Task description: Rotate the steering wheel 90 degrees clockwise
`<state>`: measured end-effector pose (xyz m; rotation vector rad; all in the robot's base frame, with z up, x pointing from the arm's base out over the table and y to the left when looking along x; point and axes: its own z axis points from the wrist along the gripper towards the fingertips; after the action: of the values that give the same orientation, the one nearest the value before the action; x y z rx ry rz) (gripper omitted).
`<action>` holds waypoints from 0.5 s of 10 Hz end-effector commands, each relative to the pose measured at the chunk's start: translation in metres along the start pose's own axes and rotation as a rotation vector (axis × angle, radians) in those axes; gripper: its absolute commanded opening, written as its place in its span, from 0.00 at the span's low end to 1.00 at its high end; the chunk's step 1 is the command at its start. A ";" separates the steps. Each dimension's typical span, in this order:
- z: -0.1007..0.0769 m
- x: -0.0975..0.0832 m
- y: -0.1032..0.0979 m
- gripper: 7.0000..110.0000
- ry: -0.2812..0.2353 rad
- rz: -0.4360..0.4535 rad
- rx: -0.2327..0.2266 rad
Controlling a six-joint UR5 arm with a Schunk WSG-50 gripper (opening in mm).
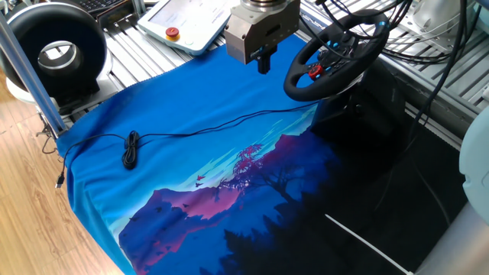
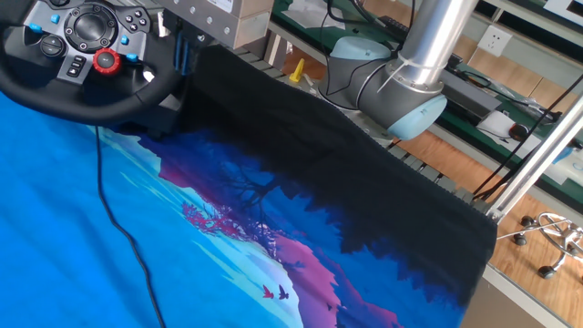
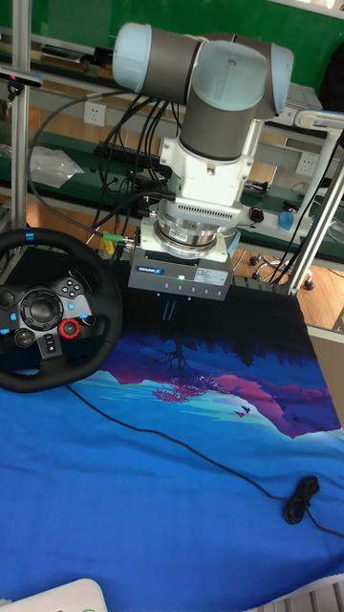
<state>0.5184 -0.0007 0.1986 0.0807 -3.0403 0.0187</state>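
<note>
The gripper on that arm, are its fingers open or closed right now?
Shut, holding nothing: in one fixed view the gripper shows its dark fingers pressed together, hanging above the blue cloth beside the steering wheel, not touching it.

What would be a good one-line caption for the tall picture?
A robot arm's gripper hangs above a blue cloth, beside a black steering wheel it is not touching.

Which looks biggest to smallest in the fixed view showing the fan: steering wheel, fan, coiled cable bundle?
1. Fan and steering wheel: look about alike, and they sit at different distances, so no firm rank.
2. Coiled cable bundle: clearly smallest.
</note>
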 end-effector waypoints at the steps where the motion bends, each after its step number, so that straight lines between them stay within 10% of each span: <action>1: -0.001 -0.001 0.003 0.00 -0.005 0.000 -0.014; 5: -0.001 -0.002 0.004 0.00 -0.006 0.002 -0.017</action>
<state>0.5189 -0.0002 0.1984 0.0803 -3.0419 0.0148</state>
